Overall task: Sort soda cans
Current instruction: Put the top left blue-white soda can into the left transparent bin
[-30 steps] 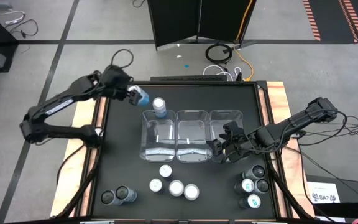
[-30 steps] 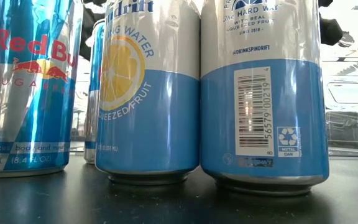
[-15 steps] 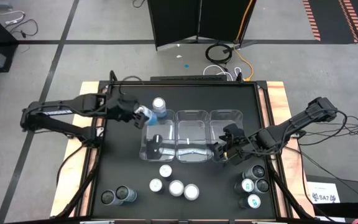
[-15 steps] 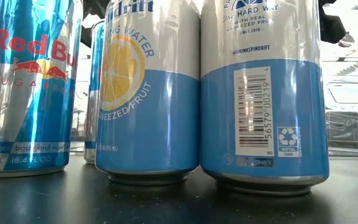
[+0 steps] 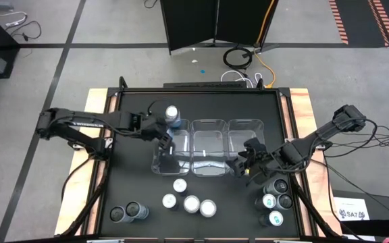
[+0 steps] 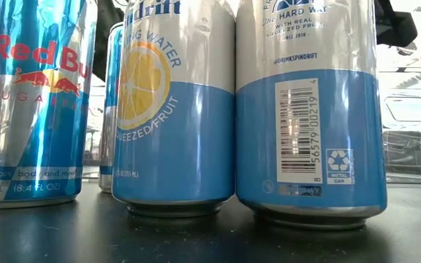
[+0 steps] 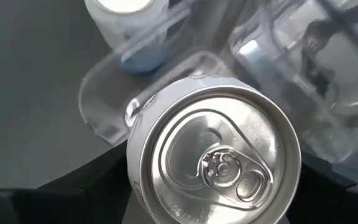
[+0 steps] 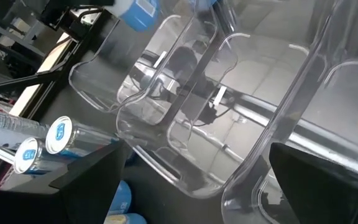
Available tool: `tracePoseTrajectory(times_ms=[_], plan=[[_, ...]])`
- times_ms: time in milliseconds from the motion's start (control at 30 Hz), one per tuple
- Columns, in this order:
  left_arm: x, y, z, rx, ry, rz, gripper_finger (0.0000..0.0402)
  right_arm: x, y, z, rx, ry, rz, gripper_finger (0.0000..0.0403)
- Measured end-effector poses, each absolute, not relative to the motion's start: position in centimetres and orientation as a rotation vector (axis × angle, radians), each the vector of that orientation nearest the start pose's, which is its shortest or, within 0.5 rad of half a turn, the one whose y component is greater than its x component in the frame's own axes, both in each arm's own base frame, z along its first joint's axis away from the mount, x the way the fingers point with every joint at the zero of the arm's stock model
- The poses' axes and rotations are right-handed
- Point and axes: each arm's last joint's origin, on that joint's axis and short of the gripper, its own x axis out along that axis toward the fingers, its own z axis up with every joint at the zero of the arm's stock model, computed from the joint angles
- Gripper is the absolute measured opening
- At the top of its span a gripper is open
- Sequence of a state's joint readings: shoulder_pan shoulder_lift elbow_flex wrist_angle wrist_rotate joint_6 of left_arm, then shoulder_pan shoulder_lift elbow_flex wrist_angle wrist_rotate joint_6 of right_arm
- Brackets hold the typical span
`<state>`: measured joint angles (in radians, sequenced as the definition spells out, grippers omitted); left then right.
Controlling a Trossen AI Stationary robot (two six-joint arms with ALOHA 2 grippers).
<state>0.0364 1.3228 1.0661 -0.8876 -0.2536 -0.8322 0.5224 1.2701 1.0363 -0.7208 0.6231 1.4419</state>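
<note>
Left gripper (image 5: 162, 128): clamped on a silver-topped can (image 7: 213, 151) over the leftmost clear bin (image 5: 171, 164); the left wrist view shows the grip.
Right gripper (image 5: 243, 164): released, beside the rightmost bin (image 5: 246, 125).
Low view: lemon-print cans (image 6: 175, 109) standing on the counter (image 6: 210, 237).

Three clear rectangular plastic bins (image 5: 209, 147) stand in a row; twelve small cylindrical soda cans (image 5: 191, 204) show, counting the one held over the left bin
</note>
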Motion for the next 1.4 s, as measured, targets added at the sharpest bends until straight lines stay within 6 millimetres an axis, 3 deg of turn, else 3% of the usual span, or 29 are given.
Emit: tracePoseTrajectory(times_ms=[333, 633, 1400], plan=[[24.9, 1.6, 24.5, -0.694, 0.904, 0.702, 0.0337, 21.9, 11.5, 28.3, 0.877, 0.55, -0.593, 0.0389], [24.0, 2.0, 22.3, -0.735, 0.957, 0.759, 0.0338, 21.9, 11.5, 28.3, 0.87, 0.548, -0.594, 0.0389], [24.0, 2.8, 22.2, -0.681, 0.886, 0.844, 0.0338, 21.9, 11.5, 28.3, 0.849, 0.554, -0.589, 0.0389]])
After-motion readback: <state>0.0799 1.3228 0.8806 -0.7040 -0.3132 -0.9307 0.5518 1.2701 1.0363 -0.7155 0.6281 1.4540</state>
